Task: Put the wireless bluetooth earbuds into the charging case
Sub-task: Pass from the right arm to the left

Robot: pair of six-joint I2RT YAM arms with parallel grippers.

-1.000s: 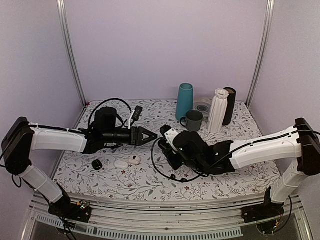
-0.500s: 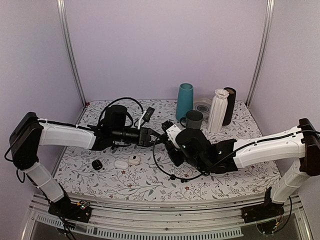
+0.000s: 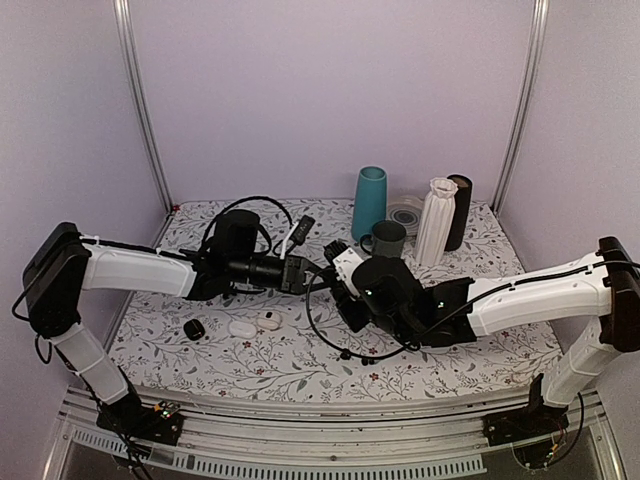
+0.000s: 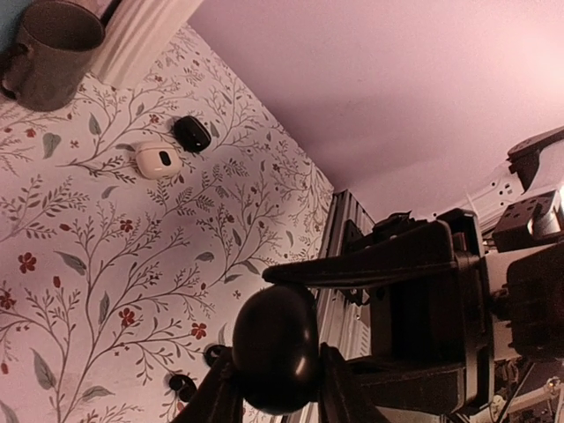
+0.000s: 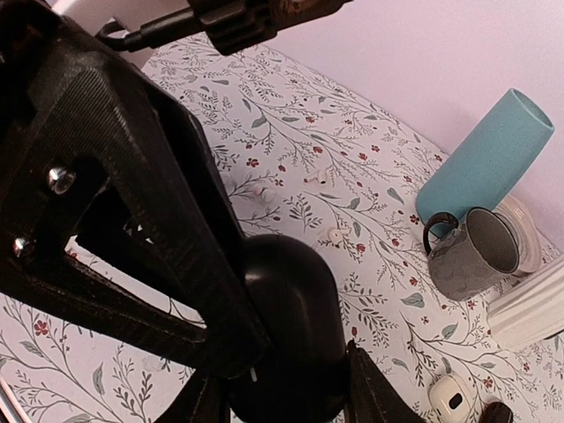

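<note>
A glossy black oval charging case hangs in the air between both grippers and also shows in the right wrist view. My left gripper is closing on it from the left. My right gripper is shut on it from the right. Two tiny black buds, apparently the earbuds, lie on the flowered cloth below the case. They are just in front of the grippers in the top view.
A small black thing and two white cases lie front left. A white case and a black one lie near the mug. A teal cup, white vase and dark cylinder stand behind.
My left gripper has moved right to the case and gone from open to closing on it. My right gripper has shifted slightly back with the case.
</note>
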